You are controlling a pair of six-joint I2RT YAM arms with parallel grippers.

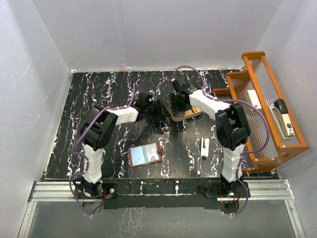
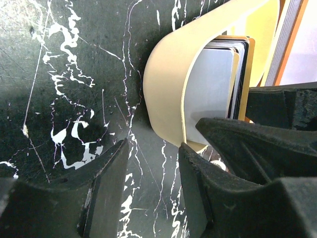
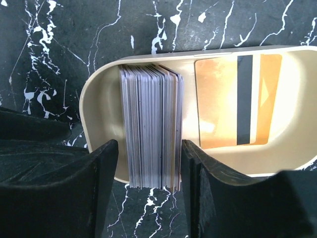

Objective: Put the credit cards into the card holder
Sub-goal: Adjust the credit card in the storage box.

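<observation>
The card holder (image 1: 145, 154) lies open on the black marble table, grey-blue lining up, near the front between the arms. The credit cards (image 3: 151, 131) stand on edge as a thick stack in a tan oval tray (image 3: 99, 89). One gold card with a black stripe (image 3: 218, 104) lies flat beside them. My right gripper (image 3: 149, 163) is open, with its fingers on either side of the stack's near end. My left gripper (image 2: 153, 163) is open and empty over the table at the tray's rounded end (image 2: 163, 84). The stack also shows in the left wrist view (image 2: 210, 89).
A narrow white stick (image 1: 204, 148) lies right of the wallet. An orange wooden rack (image 1: 262, 109) with a stapler (image 1: 283, 116) stands along the right edge. The tray (image 1: 184, 114) is at the table's middle back, both grippers (image 1: 166, 104) crowded around it. White walls enclose the table.
</observation>
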